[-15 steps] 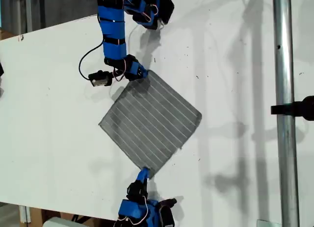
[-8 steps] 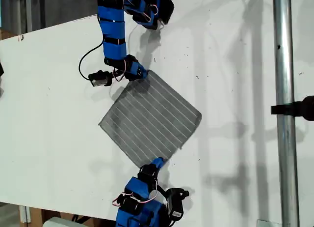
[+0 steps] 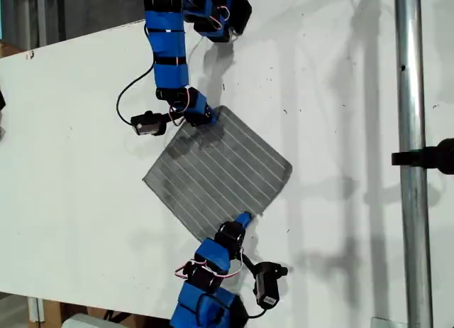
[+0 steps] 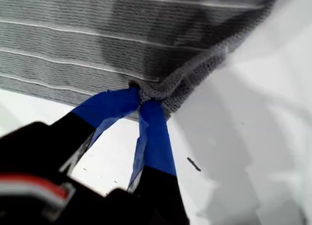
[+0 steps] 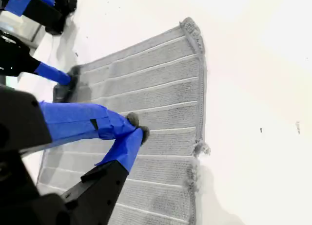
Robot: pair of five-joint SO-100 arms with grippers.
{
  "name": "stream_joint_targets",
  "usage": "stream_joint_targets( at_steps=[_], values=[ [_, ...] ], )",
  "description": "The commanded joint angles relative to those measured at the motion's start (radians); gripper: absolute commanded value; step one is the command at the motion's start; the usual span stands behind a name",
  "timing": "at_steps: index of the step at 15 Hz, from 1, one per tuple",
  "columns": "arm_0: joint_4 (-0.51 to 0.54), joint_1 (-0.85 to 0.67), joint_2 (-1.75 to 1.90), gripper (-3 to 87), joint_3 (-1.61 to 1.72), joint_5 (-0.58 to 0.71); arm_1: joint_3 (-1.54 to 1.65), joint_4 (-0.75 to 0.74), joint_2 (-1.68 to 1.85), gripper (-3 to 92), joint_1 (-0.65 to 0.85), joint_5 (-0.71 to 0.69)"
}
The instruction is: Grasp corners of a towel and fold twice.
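Towel (image 3: 220,172) lies flat on the desk (image 3: 340,129), sitting as a diamond in the exterior view. It's square, so there's no long axis. The line that matters is the diagonal from its upper corner to its lower corner, with one arm at each end.

My first tool (image 4: 141,99) is at the upper corner (image 4: 161,91), jaws clamped on it. The fabric is bunched between the tips and the rest of the cloth spreads away from the tool. In the exterior view it's the arm coming in from the top, tool (image 3: 204,117) right at the towel's tip.

My second tool (image 5: 136,130) comes in from the bottom of the exterior view, tool (image 3: 242,219) over the lower edge that runs up to the right corner (image 3: 287,168). The tips are narrow, almost together, and raised above the cloth surface. Can't tell whether any fabric is between them.

Key relation: my second tool is over the cloth, inboard of the lower corner. That corner is hidden under the arm in the exterior view, so it's probably back toward the arm's base, not ahead of the tips. Cloth spreads ahead of the tool toward my first tool.

Left corner (image 3: 147,179) and right corner are free and flat, and no fold is made yet. My read is that the first grasp is good and the second needs confirming before any lift.
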Motion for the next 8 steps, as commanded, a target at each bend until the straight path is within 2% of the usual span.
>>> stream_joint_targets(
  at_steps=[1,4,6,8],
  values=[
    [-0.017,-0.005,0.005,-2.9,-0.058,0.005,-0.121,0.021,-0.043,-0.2,-0.074,0.034],
    [-0.032,-0.017,-0.095,-2.8,-0.137,0.058,-0.183,0.084,-0.067,-0.2,-0.112,0.043],
    [-0.081,-0.009,-0.242,-2.3,-0.23,0.103,-0.183,0.109,-0.043,-0.2,-0.094,0.034],
    [-0.029,0.002,-0.422,11.2,-0.396,0.14,-0.183,0.124,-0.026,-0.2,-0.074,0.02]
  ],
)
